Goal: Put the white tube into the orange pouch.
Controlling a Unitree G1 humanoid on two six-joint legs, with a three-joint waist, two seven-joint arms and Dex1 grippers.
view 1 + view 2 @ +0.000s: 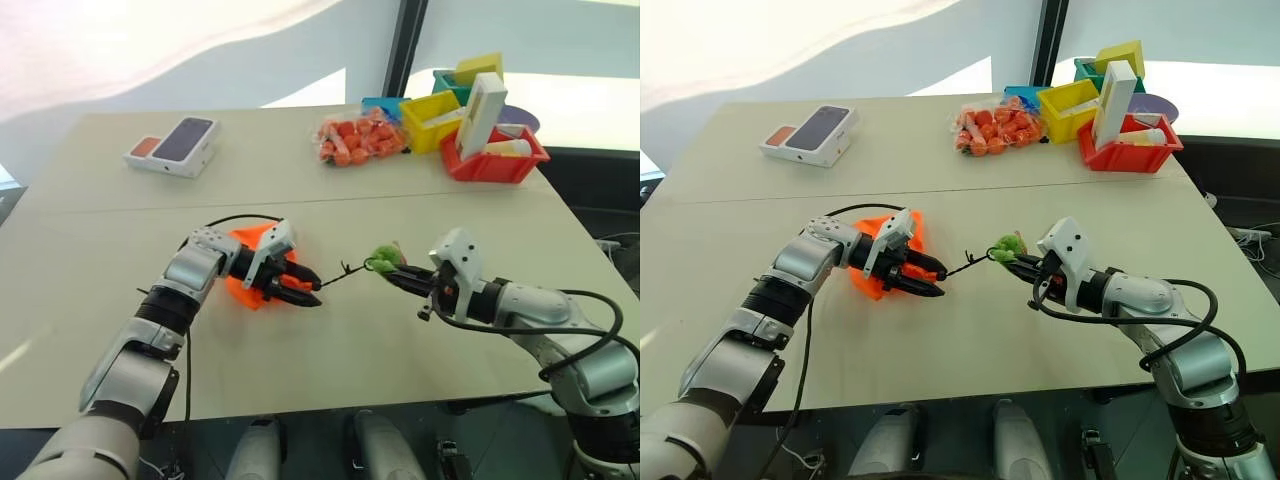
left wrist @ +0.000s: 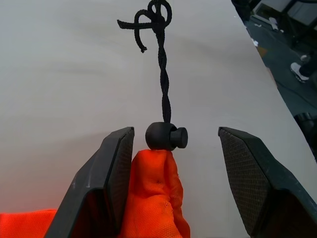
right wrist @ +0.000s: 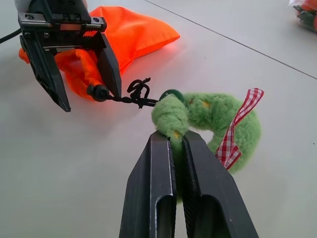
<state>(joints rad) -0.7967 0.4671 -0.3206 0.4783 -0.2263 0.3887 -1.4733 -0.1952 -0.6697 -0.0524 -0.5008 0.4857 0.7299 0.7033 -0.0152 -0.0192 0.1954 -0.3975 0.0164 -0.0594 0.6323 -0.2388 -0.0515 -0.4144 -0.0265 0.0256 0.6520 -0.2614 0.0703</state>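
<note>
Worktop (image 1: 330,330): a wide pale surface is carrying everything, with a seam running across its middle.
Coloured bins (image 1: 470,120): red, yellow, blue and green bins are clustering at the far right corner; a tall white box is standing in the red one.
Phone box (image 1: 172,147): a white box with a dark phone pictured on its lid is lying at the far left, well apart from the pouch.
Clear bag (image 1: 360,138): a bag of orange-red pieces is sitting just beside the bins.
Orange pouch (image 3: 138,34): it is lying on the near half of the worktop, left of centre, with its gathered neck pointing toward the right claw.
Left claw (image 2: 176,163): its fingers are standing apart around the pouch's bunched neck; one finger is touching the fabric, the other is clear of it.
Right claw (image 3: 179,148): its fingers are pressed together, clamping the green tuft.
Green tuft (image 3: 208,116): a fuzzy ring with a red-checked ribbon is being held just above the worktop, between the two claws.
Black cord (image 2: 163,74): it is stretching from the pouch's neck to the tuft, with a knot partway along.
Cord stopper (image 2: 166,137): a round black toggle is sitting right at the pouch's neck, between the left claw's fingers.
White tube: it is lying in the red bin.
</note>
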